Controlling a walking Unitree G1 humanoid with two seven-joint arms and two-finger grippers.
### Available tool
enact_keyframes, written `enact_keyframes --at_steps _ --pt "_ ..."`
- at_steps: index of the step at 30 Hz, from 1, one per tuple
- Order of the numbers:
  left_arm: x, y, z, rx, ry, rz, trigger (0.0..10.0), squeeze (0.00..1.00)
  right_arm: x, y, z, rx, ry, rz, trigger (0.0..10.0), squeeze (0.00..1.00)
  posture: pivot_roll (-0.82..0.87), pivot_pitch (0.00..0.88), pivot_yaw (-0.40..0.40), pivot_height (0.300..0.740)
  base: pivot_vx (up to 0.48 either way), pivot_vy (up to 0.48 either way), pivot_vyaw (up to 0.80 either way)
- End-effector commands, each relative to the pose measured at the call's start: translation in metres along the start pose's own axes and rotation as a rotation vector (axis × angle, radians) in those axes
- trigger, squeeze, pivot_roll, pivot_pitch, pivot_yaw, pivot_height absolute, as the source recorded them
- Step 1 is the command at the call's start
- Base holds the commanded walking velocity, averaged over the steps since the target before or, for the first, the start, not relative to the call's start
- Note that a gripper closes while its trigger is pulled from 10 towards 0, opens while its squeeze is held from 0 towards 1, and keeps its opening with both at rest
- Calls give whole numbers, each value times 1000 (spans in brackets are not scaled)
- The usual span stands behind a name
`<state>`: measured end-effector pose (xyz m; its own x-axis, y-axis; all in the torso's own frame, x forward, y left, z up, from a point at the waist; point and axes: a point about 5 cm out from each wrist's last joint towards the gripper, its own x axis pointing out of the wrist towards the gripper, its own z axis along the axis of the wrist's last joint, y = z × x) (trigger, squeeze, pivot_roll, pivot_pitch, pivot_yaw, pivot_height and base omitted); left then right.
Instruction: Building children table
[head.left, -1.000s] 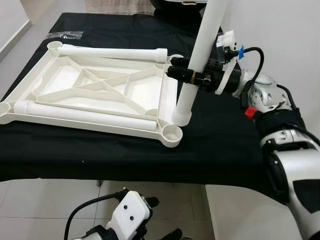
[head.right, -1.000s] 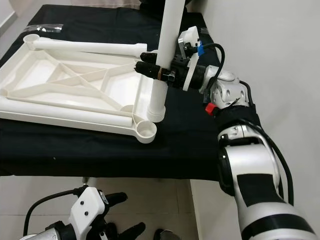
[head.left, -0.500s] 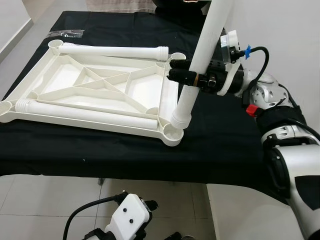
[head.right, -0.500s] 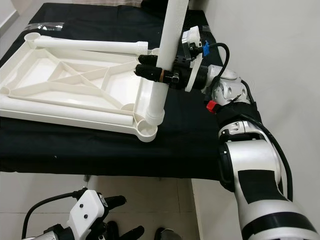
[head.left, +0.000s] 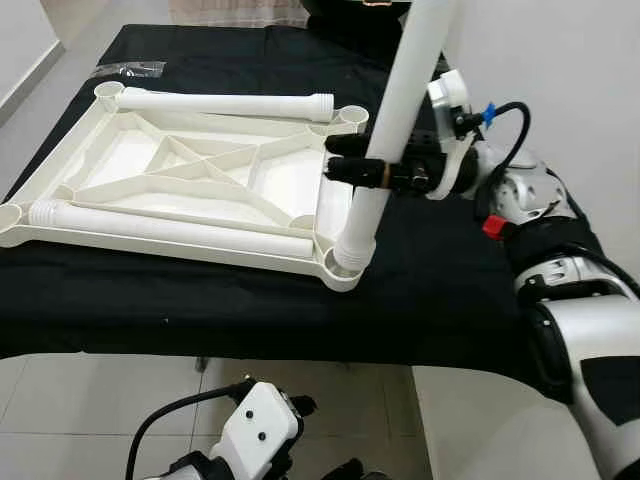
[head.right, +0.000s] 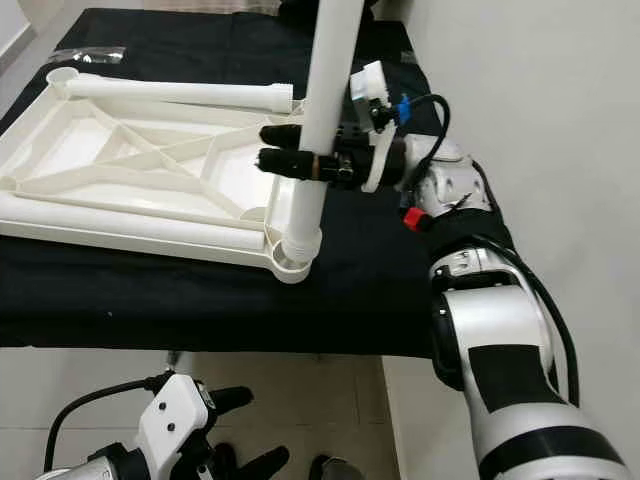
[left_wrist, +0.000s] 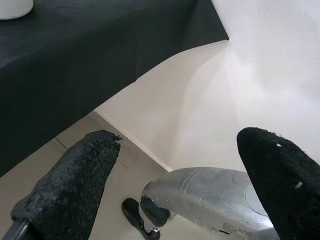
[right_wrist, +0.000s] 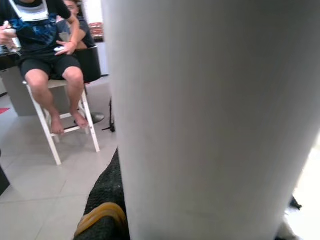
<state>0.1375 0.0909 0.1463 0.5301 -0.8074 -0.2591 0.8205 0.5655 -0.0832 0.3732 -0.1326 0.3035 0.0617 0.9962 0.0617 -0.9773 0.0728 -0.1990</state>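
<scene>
A white plastic tabletop (head.left: 270, 185) lies upside down on the black-covered table (head.left: 440, 290). Two white legs lie on it, one along the far edge (head.left: 225, 102) and one along the near edge (head.left: 170, 228). My right gripper (head.left: 352, 170) is shut on a third white leg (head.left: 398, 95), which stands almost upright. The leg's ribbed lower end (head.left: 353, 248) is just over the tabletop's near right corner socket (head.left: 336, 276). In the right wrist view this leg (right_wrist: 210, 115) looms close. My left gripper (left_wrist: 175, 165) hangs open below the table's edge, over the tiled floor.
A clear plastic bag (head.left: 125, 69) lies at the table's far left. A white wall (head.left: 560, 70) runs close along the right side. A person (right_wrist: 45, 55) sits on a white stool beyond the table. Tiled floor (head.left: 80, 410) lies in front.
My right gripper has carried the upright leg nearer to me and slightly left. Its lower end hung beside the corner socket before and now is just over it.
</scene>
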Motion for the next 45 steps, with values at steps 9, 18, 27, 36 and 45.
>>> enact_keyframes --at_steps 9,18,27,36,45 --pt "1 0 -6 -14 32 -13 10000 0 10 9 -22 19 72 81 0 0 166 222 -60 740 0 0 0" --pt "1 0 -6 -9 30 -13 10000 0 -4 5 -26 37 128 30 0 0 158 223 -60 740 0 0 0" --pt "1 -1 -6 -6 31 -16 10000 0 -12 6 -28 41 166 27 0 0 157 226 -61 740 0 0 0" --pt "2 -1 -6 -9 30 -15 10000 0 3 14 -33 36 113 108 0 0 157 224 -60 740 0 0 0" --pt "3 1 -6 -4 24 -9 10000 0 16 16 -44 57 45 -14 0 0 152 217 -63 740 0 0 0"
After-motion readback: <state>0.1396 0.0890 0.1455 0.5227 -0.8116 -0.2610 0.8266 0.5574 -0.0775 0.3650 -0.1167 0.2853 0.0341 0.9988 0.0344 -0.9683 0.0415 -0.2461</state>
